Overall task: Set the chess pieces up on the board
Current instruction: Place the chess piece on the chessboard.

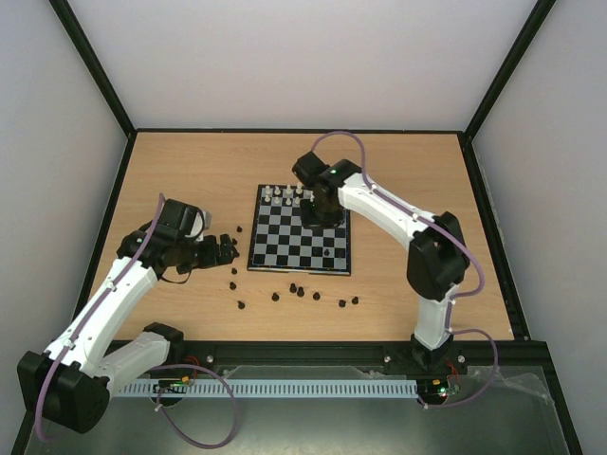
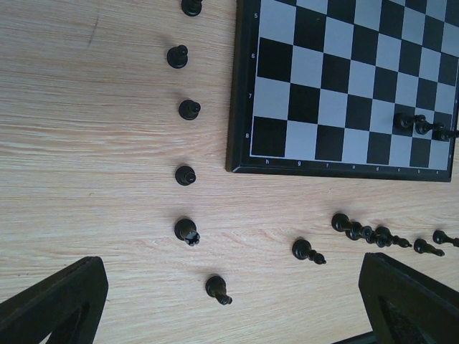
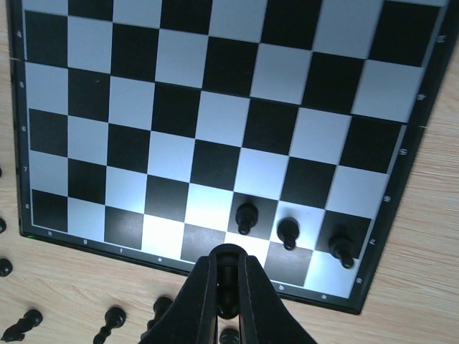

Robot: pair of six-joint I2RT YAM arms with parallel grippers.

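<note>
One black chess piece (image 3: 228, 290) is clamped in the shut right tool (image 3: 228, 259) over the board (image 3: 143, 107), by three black pieces (image 3: 288, 233) at its near right corner, probably to join their rank. The left tool (image 2: 233, 261) gapes wide above loose black pieces (image 2: 185, 174) on the worktop (image 2: 93, 122) off the board's left edge, likely to pick next.

The board (image 1: 300, 242) is lying on the desk (image 1: 209, 171); chess pieces (image 1: 285, 194) are standing along its far edge, loose pieces (image 1: 302, 292) are lying before and left of it.
</note>
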